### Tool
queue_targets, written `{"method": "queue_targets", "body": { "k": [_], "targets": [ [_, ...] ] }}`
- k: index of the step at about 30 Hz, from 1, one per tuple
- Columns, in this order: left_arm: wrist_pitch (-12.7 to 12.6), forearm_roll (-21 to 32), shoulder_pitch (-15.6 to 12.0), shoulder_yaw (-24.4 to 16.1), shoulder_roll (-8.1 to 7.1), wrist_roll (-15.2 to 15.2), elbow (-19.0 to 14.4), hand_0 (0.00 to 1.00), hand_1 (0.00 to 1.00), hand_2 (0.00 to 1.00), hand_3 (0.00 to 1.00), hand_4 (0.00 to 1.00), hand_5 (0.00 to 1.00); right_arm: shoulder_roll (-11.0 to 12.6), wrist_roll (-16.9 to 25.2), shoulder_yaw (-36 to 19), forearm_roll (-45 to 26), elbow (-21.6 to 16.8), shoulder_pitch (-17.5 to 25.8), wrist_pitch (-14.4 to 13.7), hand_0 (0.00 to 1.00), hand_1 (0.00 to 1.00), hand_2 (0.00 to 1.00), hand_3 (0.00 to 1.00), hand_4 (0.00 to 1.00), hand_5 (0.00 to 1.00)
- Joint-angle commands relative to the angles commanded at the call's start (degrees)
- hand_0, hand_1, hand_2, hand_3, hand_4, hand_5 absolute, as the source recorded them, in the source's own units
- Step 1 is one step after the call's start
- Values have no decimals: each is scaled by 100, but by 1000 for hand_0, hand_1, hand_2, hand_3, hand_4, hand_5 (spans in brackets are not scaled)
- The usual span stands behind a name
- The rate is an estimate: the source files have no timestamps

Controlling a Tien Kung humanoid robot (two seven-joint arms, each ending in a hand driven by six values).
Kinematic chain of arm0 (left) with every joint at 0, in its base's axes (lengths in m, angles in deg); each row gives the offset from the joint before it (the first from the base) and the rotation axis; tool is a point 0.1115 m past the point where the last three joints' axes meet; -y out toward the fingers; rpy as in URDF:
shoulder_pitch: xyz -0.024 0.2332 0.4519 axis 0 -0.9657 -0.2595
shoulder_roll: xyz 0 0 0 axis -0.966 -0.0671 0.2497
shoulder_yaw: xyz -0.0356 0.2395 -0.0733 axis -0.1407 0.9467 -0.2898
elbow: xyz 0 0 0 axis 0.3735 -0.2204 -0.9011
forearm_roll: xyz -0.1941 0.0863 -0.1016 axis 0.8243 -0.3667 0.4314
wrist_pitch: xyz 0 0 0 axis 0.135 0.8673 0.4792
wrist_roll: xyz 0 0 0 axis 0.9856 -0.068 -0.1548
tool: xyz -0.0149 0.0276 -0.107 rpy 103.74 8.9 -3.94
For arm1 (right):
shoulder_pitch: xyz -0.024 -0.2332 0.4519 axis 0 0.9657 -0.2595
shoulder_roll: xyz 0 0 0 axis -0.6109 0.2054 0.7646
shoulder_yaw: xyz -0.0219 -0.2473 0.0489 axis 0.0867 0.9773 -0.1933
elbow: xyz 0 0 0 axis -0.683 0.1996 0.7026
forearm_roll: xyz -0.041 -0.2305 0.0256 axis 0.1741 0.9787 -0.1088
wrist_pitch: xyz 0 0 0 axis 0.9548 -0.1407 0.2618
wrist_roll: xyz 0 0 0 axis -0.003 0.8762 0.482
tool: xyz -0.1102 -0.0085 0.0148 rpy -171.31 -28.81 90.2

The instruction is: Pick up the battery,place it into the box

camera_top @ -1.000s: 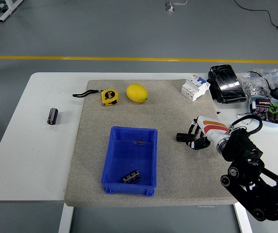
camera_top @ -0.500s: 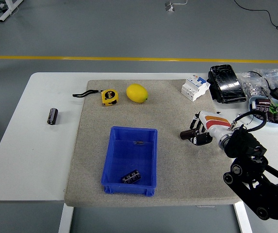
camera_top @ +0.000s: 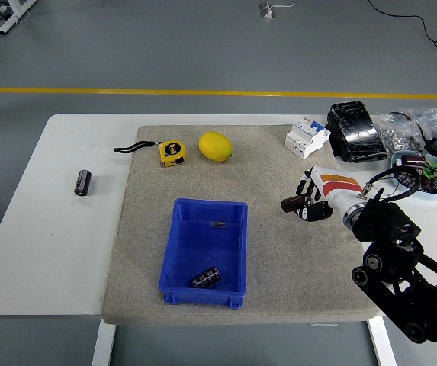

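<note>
Right arm: comes in from the lower right corner, black links rising toward the mat.
Blue box: nearest thing on the mat, open-topped, long axis running near to far; a dark cylinder lies inside toward its near end, and a small dark scrap toward its far end.
Right hand: white shell with orange stripes, black fingers curled around a dark battery, held above the mat.
Key relation: the held battery lies to the right of the box and about level with its far rim; its long axis points roughly leftward, toward the box. The move ahead, as I judge it, is a carry leftward and slightly nearer until the battery is over the open box, then a release.
Nearer hand: only the right one is seen; the left is out of view.
Second battery: well apart at far left on the bare white table, upright in the picture's sense, near to far.
Far row: yellow tape measure, lemon, white breaker block, black wrapped pack.
Writing: a mark on the tape measure, too small to read; nothing legible elsewhere.
</note>
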Motion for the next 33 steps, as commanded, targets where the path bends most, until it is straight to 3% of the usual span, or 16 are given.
{"method": "queue_targets", "body": {
  "k": [11, 19, 33],
  "targets": [
    [13, -33, 17, -13, -20, 2, 6, 570, 513, 536, 646, 634, 747, 82, -66, 30, 45, -810, -147, 58, 370, 392, 428, 438, 812, 89],
    [22, -56, 18, -22, -28, 6, 8, 570, 511, 534, 646, 635, 748, 119, -115, 533, -98, -1542, -173, 131, 368, 392, 428, 439, 811, 96],
    [35, -74, 22, -23, -37, 24, 7, 568, 507, 530, 645, 634, 747, 138, -127, 1693, -268, -1792, -461, 351, 367, 397, 433, 441, 801, 114]
  ]
}}
